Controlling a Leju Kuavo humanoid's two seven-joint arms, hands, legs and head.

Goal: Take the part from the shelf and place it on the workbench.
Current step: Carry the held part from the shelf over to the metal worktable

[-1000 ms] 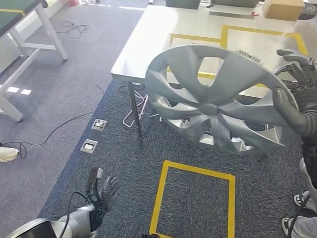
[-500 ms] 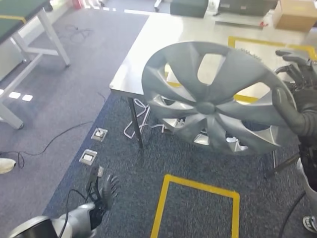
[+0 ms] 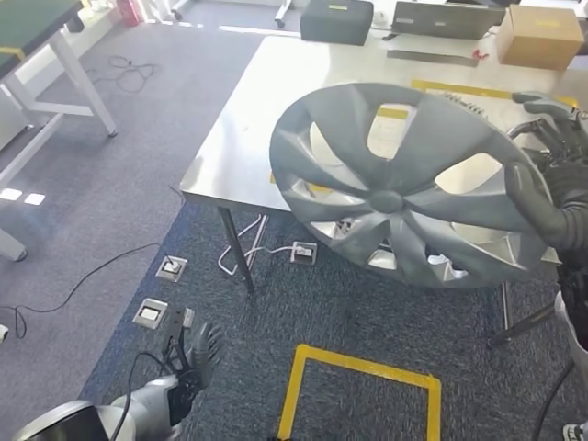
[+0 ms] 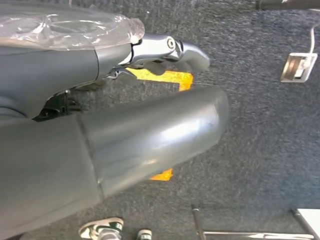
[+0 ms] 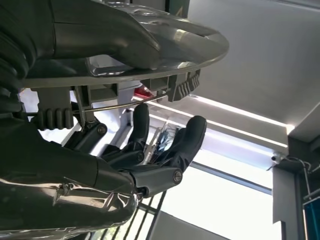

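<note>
Right hand [image 3: 555,197] grips the silver wheel cover [image 3: 405,184] by its rim, held tilted over the near edge of the workbench [image 3: 277,110]; left hand [image 3: 197,358] hangs low, fingers apart.

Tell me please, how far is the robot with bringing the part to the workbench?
Done: the part, a silver wheel cover, is off the shelf, gripped at its rim by the right hand. In hand: it is held tilted in the air over the near edge of the workbench, touching nothing. Left: setting it down on the workbench and letting go. The left hand hangs low, holding nothing.
</note>
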